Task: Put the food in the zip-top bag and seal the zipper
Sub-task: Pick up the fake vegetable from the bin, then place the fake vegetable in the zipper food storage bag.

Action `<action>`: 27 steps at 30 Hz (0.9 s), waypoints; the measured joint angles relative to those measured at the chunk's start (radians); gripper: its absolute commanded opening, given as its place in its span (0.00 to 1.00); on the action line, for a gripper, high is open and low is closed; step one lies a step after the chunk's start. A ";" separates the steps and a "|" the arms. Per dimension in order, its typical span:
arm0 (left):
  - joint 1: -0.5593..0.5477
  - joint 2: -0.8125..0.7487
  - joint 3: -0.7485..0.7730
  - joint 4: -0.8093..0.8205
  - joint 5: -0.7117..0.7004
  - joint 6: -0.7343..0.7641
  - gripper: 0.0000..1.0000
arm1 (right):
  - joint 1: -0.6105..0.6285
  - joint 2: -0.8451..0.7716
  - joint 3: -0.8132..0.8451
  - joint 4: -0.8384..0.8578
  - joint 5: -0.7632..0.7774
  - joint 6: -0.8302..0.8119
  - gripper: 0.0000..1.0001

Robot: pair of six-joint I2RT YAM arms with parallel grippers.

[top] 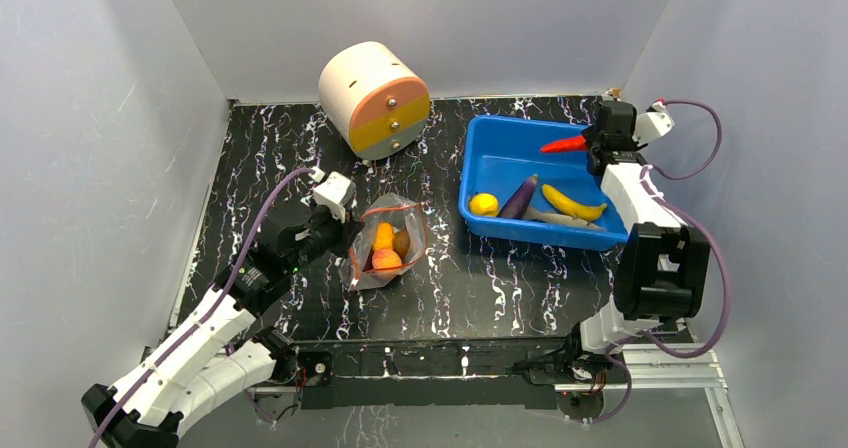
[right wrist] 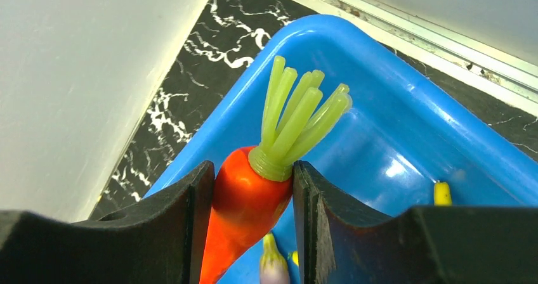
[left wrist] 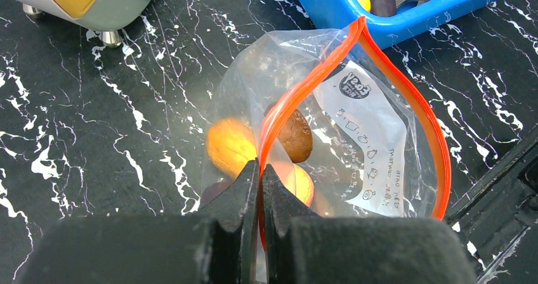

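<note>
The left gripper [left wrist: 260, 170] is pinched narrow on the red-orange zipper [left wrist: 406, 87] at the near end of the zip-top bag [top: 385, 238], with the strip caught between its two dark fingers. From there the zipper spreads into an open teardrop loop, so the bag's mouth gapes. The bag is held upright over the black marbled counter [top: 500, 278], just in front of that gripper and left of centre. Inside it are an orange piece [left wrist: 229, 146], a brown piece [left wrist: 296, 136] and a third, peach-coloured piece [left wrist: 298, 182], all close together.

The right gripper [right wrist: 252, 170] is clamped on the carrot [right wrist: 244, 201]. Its fingers press on either side of the orange body just below the green stalks, which fan out beyond the fingertips. The carrot hangs over the far right corner of the blue bin [top: 470, 183], clear of the bin's floor.

In the bin's near part lie a yellow round piece [top: 484, 204], the eggplant [top: 519, 196], the banana [top: 573, 204] and a grey piece [top: 560, 218], close together in a row.

A cream-and-orange cylinder [top: 375, 98] rests on its side at the far edge of the counter, well apart from the bag.
</note>
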State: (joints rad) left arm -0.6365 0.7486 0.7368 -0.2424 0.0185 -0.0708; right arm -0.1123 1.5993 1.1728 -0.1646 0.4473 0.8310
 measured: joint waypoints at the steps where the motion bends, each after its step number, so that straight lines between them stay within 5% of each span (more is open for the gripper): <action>1: 0.000 0.000 0.000 0.000 0.000 0.000 0.00 | 0.000 -0.017 -0.007 0.006 -0.009 -0.011 0.21; 17: 0.000 0.016 0.005 0.010 0.032 -0.093 0.00 | 0.020 -0.330 -0.159 0.011 -0.281 -0.187 0.21; 27: 0.000 0.139 0.153 -0.019 0.023 -0.170 0.00 | 0.253 -0.446 -0.159 0.026 -0.443 -0.235 0.22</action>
State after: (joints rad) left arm -0.6365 0.8879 0.8902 -0.2615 0.0418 -0.2405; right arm 0.1406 1.1538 1.0142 -0.1387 0.0044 0.5964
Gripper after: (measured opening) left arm 0.010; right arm 0.426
